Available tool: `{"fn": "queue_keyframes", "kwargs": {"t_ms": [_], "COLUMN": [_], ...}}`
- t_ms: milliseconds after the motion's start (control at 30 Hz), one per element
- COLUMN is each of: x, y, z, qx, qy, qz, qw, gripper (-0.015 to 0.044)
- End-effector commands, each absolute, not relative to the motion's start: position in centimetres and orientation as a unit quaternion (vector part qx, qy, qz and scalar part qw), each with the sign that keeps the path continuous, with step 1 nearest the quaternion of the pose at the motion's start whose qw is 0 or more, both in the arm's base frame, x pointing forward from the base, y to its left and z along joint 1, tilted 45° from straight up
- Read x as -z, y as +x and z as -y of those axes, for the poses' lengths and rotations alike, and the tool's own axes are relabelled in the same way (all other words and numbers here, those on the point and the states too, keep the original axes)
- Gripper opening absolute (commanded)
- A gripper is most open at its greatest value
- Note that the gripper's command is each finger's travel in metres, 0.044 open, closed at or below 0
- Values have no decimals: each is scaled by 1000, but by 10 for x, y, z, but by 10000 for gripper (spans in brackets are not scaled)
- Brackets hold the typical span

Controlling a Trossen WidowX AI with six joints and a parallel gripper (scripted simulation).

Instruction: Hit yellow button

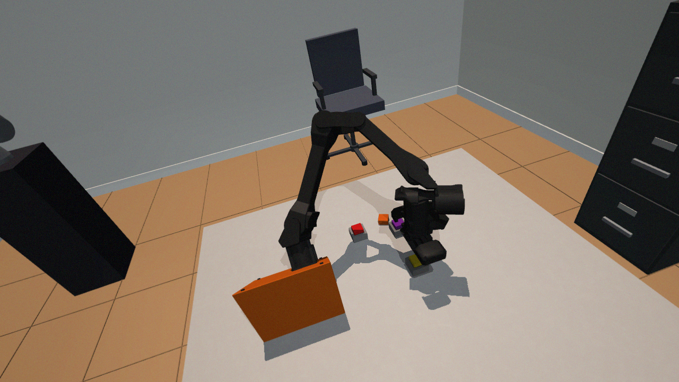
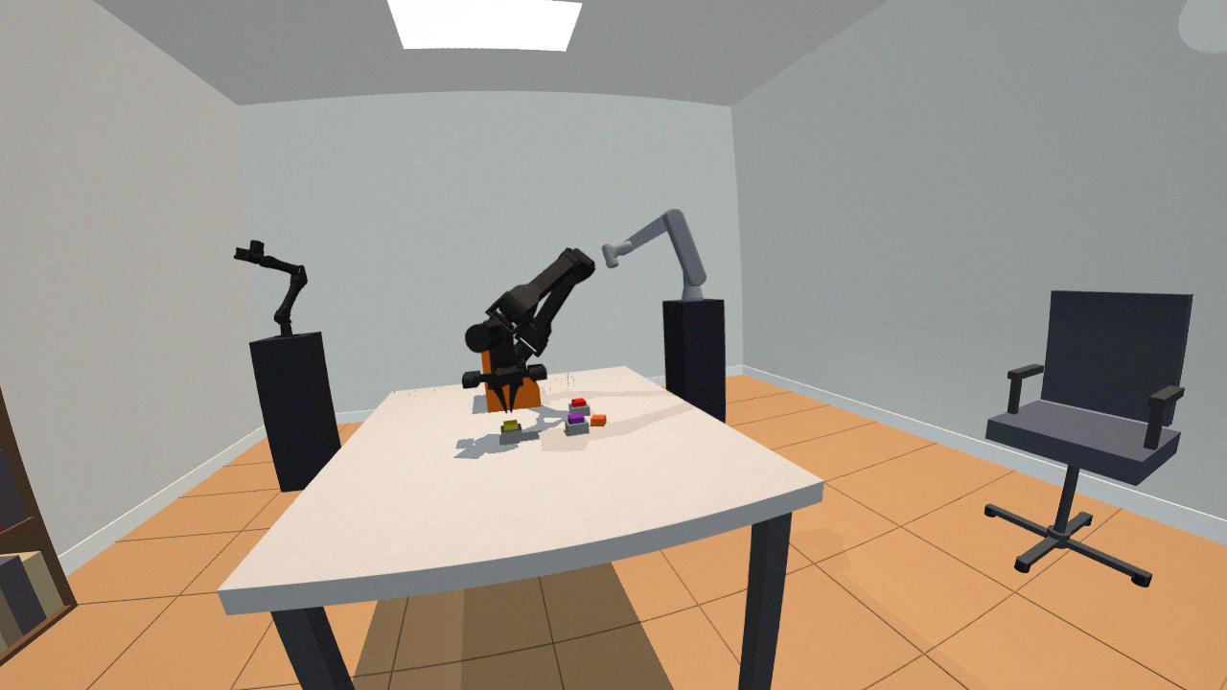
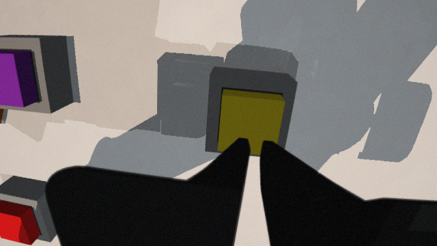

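Observation:
The yellow button [image 1: 414,260] [image 2: 510,425] [image 3: 252,113] sits in a dark grey housing on the table, its cap standing up above the housing. My gripper [image 2: 508,410] [image 3: 253,149] is almost fully shut, with a narrow gap between the fingertips and nothing in it. In the exterior view the tips are a little above the yellow cap, apart from it. In the wrist view they overlap the near part of the cap. In the top view the fingertips are hidden behind the gripper's body.
A purple button [image 1: 398,223] [image 2: 575,419] [image 3: 10,80] and a red button [image 1: 357,228] [image 2: 578,402] [image 3: 10,227] stand to one side. An orange block [image 1: 383,218] [image 2: 597,420] lies by the purple button. The arm's orange base [image 1: 294,304] stands on the table [image 2: 428,523].

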State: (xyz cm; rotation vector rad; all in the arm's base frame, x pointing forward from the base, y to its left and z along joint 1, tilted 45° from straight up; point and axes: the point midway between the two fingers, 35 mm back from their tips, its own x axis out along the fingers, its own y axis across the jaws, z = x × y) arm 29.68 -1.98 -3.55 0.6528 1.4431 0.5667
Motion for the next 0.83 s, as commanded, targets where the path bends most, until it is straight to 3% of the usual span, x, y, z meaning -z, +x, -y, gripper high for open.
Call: {"fn": "queue_keyframes", "kwargs": {"t_ms": [0,367,567,800], "x": [23,-113,-168,-172], "y": [300,282,249,246], "z": [16,-66,-99,-102], "qx": [-253,-254,-255,-256], "qy": [281,266,285,286], "qz": [-641,-641,-640,-640], "qw": [668,673,666,666], "gripper": [99,387,400,400]}}
